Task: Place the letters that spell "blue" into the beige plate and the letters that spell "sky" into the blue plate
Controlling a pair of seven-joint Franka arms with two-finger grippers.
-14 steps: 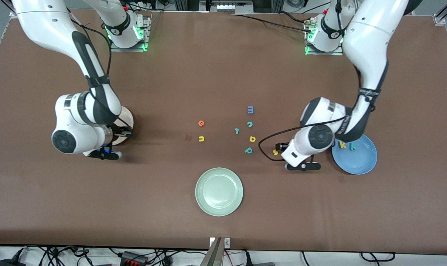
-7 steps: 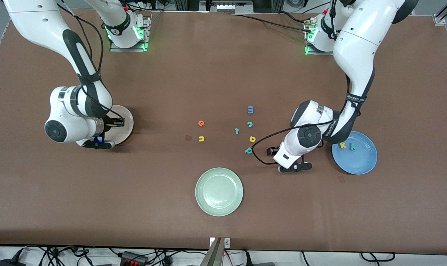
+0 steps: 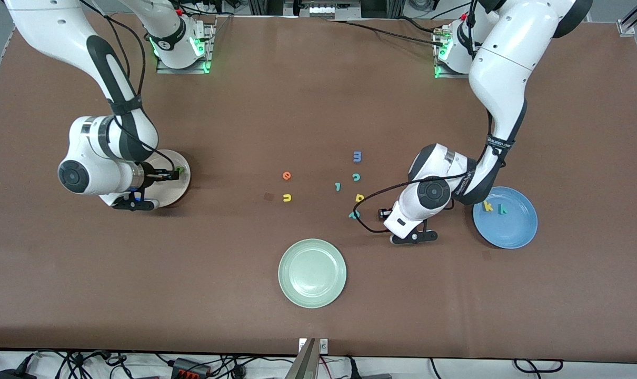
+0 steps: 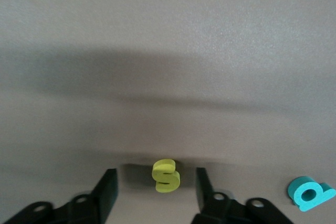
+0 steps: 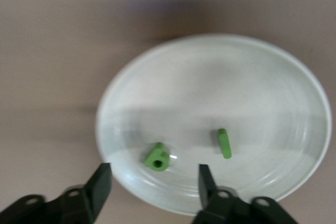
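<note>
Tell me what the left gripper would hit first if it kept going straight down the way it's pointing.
Most likely the yellow s: it lies on the table between the left gripper's open fingers, directly in its path. How far above it the fingertips are is unclear.

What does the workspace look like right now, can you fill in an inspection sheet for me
Surface: brown table, bare between items.
Job's things: beige plate holds light-green b and dark-green l. Blue plate holds yellow k and teal k. Orange e, yellow u and yellow s lie on the table.
Clutter: pale green plate; blue m, teal c, teal l, yellow d, teal p.
Grippers: left pincer open astride the s; right pincer open over the beige plate.
Cables: black loop at the left wrist.
Surroundings: wires along the table edge.
</note>
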